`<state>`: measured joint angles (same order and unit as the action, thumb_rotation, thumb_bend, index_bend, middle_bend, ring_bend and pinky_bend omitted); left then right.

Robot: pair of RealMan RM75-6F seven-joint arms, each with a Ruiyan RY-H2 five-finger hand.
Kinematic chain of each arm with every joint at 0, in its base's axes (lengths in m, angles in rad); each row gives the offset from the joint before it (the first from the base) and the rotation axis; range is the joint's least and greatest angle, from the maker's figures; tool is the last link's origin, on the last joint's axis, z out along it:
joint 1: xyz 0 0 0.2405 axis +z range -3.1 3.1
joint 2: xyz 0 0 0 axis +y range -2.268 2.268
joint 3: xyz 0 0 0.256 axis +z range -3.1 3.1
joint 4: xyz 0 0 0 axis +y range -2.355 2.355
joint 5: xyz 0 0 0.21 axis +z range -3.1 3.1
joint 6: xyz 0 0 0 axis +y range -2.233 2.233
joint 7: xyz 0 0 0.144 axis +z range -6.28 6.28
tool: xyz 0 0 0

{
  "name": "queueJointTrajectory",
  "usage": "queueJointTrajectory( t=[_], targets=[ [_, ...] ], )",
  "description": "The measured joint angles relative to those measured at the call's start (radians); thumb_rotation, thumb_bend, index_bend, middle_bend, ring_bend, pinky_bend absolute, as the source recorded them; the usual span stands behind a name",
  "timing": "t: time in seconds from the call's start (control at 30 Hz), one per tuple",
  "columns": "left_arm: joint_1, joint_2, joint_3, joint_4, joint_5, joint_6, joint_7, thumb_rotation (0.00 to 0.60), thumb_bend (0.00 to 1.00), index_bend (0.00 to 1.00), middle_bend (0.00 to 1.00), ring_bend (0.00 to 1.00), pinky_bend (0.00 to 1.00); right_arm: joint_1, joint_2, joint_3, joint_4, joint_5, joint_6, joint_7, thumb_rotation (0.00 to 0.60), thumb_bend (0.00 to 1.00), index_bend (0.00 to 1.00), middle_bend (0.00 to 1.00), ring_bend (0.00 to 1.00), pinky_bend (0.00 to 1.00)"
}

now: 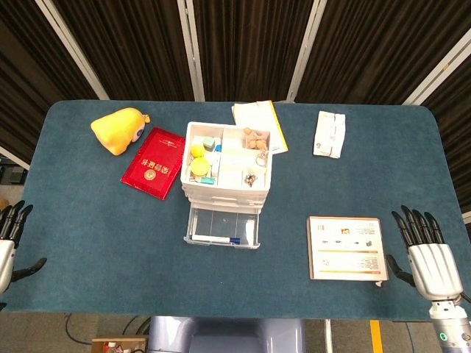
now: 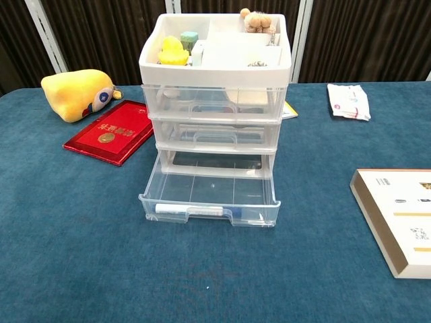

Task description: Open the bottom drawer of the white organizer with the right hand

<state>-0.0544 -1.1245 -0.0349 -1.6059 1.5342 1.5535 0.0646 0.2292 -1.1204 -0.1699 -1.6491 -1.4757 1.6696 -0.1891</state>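
The white organizer stands mid-table with small items in its top tray. Its clear bottom drawer is pulled out toward me, and a white marker lies along its front. My right hand is at the table's near right edge, far from the drawer, fingers spread and holding nothing. At the near left edge my left hand is also spread and empty. The chest view shows neither hand.
A yellow plush toy and a red booklet lie left of the organizer. A flat box with a printed lid lies right of the drawer. A white packet and a paper pad sit at the back.
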Motion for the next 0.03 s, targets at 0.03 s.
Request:
queueJointTrajectory(
  t=[0.03],
  targets=[
    [0.000, -0.001, 0.000, 0.002, 0.000, 0.001, 0.003, 0.600, 0.06, 0.00, 0.00, 0.00, 0.00, -0.005, -0.008, 0.005, 0.019, -0.015, 0.000, 0.005, 0.600, 0.37, 0.00, 0.00, 0.00, 0.05]
  ],
)
